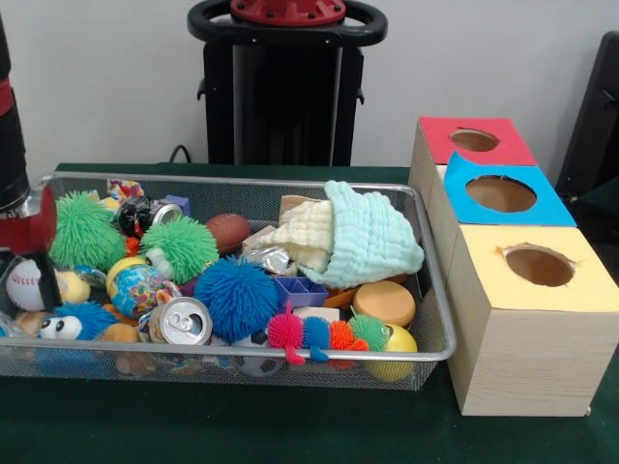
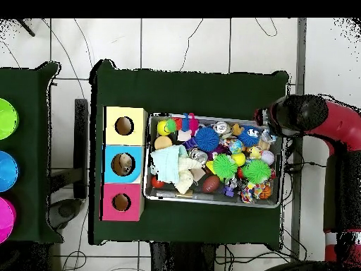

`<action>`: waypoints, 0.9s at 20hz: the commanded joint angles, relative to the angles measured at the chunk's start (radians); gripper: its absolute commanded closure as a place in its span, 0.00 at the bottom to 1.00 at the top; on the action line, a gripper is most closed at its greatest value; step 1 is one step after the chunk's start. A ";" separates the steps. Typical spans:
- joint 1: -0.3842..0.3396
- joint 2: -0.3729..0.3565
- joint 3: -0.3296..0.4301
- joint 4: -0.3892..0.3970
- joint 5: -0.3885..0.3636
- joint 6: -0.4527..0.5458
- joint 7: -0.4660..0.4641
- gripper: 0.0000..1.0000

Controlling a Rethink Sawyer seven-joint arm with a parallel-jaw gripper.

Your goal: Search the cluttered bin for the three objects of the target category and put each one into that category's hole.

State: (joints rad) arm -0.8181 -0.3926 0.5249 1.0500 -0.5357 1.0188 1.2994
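The bin of silver wire mesh stands on the green table, full of toys; it also shows in the overhead view. In it lie green spiky balls, a blue spiky ball, a drink can, a baseball, a football and a pale green cloth. The hole in the blue box top is to the right of the bin; in the overhead view the hole is on the left. My gripper reaches down into the bin's left end beside the baseball, at the right end in the overhead view.
A red-topped box with a hole and a yellow-topped box with a hole flank the blue one. The black pedestal stands behind the bin. Green, blue and pink round things lie on a second table at the overhead view's left.
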 commanded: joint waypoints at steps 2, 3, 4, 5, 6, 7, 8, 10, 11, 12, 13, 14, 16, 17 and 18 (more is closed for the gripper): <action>-0.001 0.064 -0.032 -0.028 -0.049 -0.098 -0.031 0.00; -0.002 0.066 -0.032 -0.028 -0.050 -0.103 -0.032 0.00; -0.002 0.076 -0.029 -0.041 -0.050 -0.104 -0.038 0.00; -0.002 0.079 -0.029 -0.047 -0.049 -0.106 -0.041 0.00; -0.001 0.082 -0.028 -0.053 -0.049 -0.107 -0.043 0.00; -0.001 0.083 -0.030 -0.053 -0.048 -0.111 -0.042 0.00; -0.002 0.090 -0.030 -0.059 -0.048 -0.117 -0.041 0.00; -0.003 0.107 -0.026 -0.078 -0.049 -0.127 -0.049 0.00; -0.005 0.115 -0.025 -0.083 -0.049 -0.133 -0.052 0.00; -0.006 0.128 -0.022 -0.092 -0.049 -0.143 -0.055 0.00; -0.008 0.131 -0.022 -0.093 -0.048 -0.146 -0.057 0.00; -0.009 0.136 -0.023 -0.097 -0.050 -0.152 -0.059 0.00; -0.010 0.139 -0.028 -0.094 -0.055 -0.161 -0.062 0.00; -0.009 0.137 -0.031 -0.091 -0.056 -0.160 -0.064 0.00; -0.008 0.142 -0.034 -0.094 -0.057 -0.152 -0.068 0.00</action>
State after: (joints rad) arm -0.8185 -0.3002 0.5249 0.9720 -0.5472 0.9019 1.2994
